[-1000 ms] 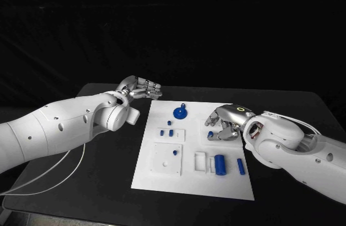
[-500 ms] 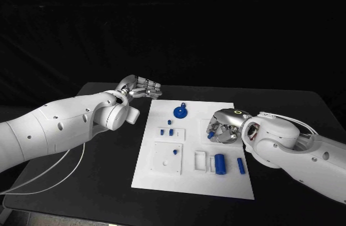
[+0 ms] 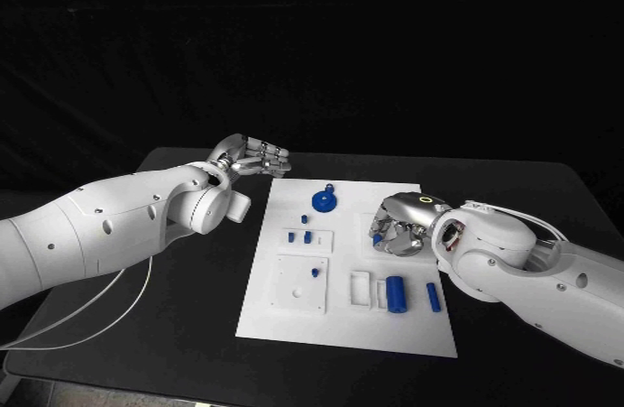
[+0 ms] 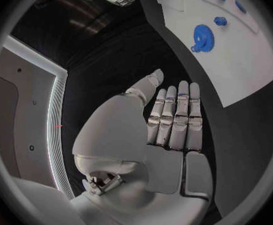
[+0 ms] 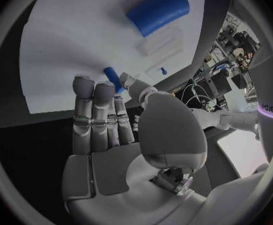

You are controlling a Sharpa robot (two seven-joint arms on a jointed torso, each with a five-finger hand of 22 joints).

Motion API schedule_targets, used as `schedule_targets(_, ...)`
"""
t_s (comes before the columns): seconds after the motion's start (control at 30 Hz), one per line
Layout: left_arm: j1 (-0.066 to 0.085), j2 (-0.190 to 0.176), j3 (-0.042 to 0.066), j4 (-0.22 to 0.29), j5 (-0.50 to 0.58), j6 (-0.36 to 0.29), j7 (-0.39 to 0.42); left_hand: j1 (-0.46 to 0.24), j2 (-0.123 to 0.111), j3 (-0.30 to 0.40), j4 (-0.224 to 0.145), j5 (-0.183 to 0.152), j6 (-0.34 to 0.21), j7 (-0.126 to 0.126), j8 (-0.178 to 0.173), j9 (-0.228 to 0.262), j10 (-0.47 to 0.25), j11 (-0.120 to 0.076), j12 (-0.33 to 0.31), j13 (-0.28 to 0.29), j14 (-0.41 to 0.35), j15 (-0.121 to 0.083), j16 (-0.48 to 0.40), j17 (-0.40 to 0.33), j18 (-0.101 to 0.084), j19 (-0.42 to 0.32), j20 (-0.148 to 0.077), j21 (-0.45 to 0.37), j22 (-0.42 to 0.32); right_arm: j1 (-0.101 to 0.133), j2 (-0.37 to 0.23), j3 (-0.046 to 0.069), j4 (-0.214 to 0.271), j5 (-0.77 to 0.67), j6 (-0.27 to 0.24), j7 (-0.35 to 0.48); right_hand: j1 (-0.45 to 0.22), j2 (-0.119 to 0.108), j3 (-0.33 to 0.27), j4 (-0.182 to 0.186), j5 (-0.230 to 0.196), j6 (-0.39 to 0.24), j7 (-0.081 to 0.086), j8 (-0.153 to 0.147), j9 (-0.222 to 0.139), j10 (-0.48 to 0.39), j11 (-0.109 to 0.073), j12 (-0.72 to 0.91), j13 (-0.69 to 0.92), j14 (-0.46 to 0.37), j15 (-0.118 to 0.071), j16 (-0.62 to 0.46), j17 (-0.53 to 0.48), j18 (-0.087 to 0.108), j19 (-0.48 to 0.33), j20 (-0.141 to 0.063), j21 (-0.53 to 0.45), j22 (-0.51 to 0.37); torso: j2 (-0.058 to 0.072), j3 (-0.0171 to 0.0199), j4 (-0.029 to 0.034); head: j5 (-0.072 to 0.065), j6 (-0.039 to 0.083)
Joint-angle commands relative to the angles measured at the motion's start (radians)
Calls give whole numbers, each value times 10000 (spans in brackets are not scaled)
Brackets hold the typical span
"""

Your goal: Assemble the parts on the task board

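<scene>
- Pinching a small blue peg (image 5: 113,78) between thumb and fingertips, my right hand (image 3: 400,225) sits over the task board (image 3: 349,335), right of centre.
- I judge the peg light, rigid and slick; holding it mid-shaft should keep it from twisting.
- My left hand (image 3: 255,159) hovers empty with its fingers straight, off the board's far left corner.
- Compared with a second ago, the right hand has curled tighter and rolled leftward; the left is unchanged.
</scene>
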Motion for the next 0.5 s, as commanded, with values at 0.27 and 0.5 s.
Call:
schedule_targets(0.27, 13, 9, 8, -9, 43, 141, 70, 45, 50, -62, -17, 55, 14, 29, 24, -5, -42, -10, 41, 9, 4, 27, -32, 15, 33, 15, 29, 19, -10, -31, 34, 2, 123, -568, -909, -152, -11, 373, 867, -405, 5, 598, -80, 40, 63, 632, -144, 29, 38, 17, -199, -80, 54, -125, 444, -190, 213, 103, -7, 1, -4, 26, -7)
schedule_targets(0.5, 13, 13, 8, -83, 43, 135, 74, 53, 64, -48, -10, 60, 11, 30, 21, -6, -42, -11, 41, 9, 7, 24, -29, 16, 33, 17, 24, 24, -14, -32, -58, 78, 529, -428, -1416, -46, -67, 378, 1067, -506, -21, 672, -104, 42, 76, 714, -164, 29, 38, 30, -220, -104, 53, -119, 440, -213, 238, 132, -14, -6, -6, 106, -24)
